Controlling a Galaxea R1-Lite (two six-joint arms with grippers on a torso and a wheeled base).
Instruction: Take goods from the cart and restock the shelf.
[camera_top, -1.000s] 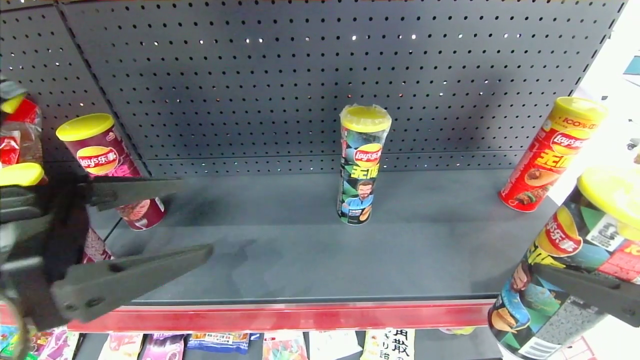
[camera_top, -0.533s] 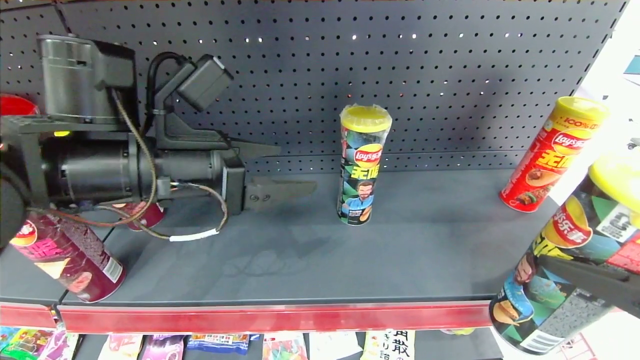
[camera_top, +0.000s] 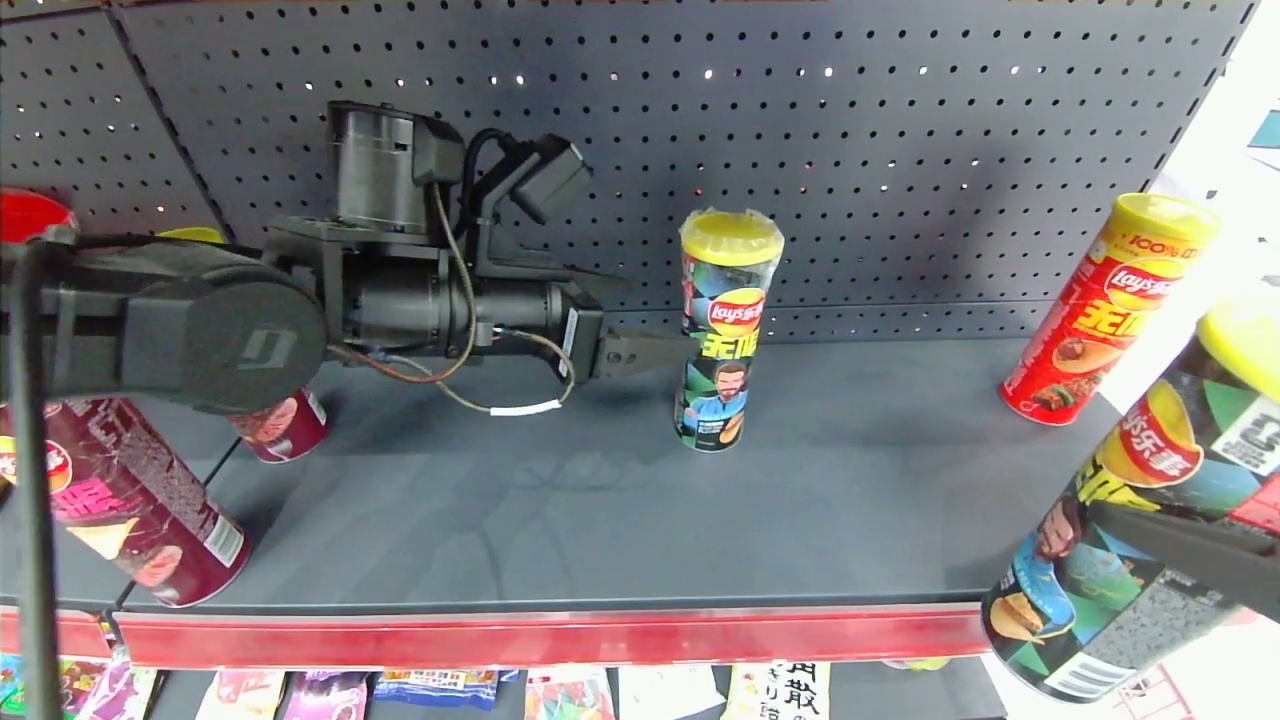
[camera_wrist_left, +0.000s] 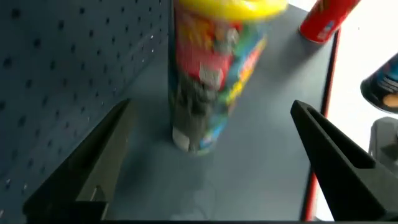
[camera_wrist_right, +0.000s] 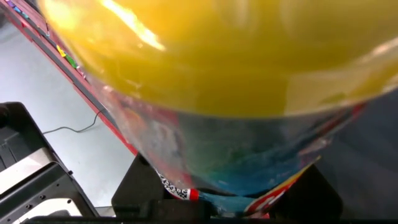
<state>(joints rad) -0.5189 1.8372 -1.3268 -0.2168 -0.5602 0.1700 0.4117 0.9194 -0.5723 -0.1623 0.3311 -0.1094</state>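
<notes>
The left gripper (camera_wrist_left: 210, 163), spread wide, points at the upright green chip canister (camera_top: 718, 340) midway along the shelf (camera_top: 600, 520) (likely to square it up), while the right gripper (camera_top: 1185, 555) clamps a matching canister (camera_top: 1120, 500) beyond its right front corner, awaiting a spot.

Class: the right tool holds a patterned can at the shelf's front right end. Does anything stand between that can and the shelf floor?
Nothing visible does. The patterned can, shut in the right tool, is off the front edge; the shelf floor beside it, between the matching can and the red can, lies bare.
</notes>
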